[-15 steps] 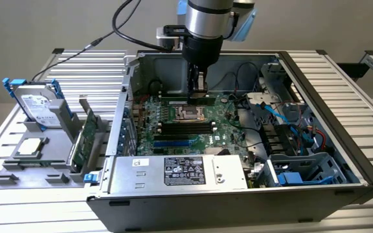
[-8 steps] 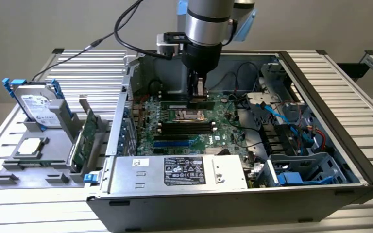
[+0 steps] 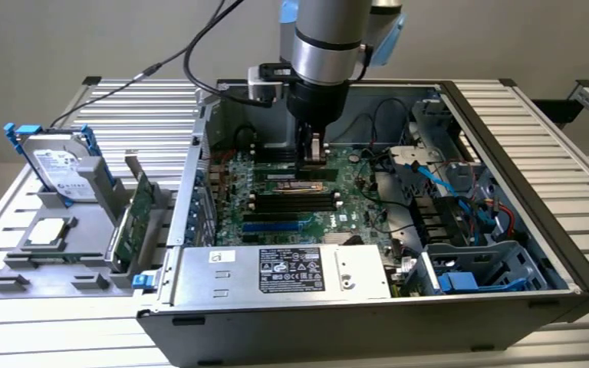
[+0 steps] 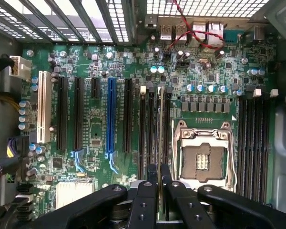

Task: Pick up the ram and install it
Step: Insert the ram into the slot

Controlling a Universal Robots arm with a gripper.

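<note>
1. Over the motherboard's (image 4: 95, 67) middle, just beside the CPU socket (image 4: 202, 160), the gripper (image 4: 160, 174) pinches the ram (image 4: 160, 119) edge-on, lined up with the black memory slots (image 4: 150, 129).
2. Light, stiff and fragile, I'd judge: hold its flat faces near the upper edge, never the contacts.

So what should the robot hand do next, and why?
Probably press straight down a little: the hand grips the ram edge-on, lined up along the black memory slots beside the CPU socket.
</note>
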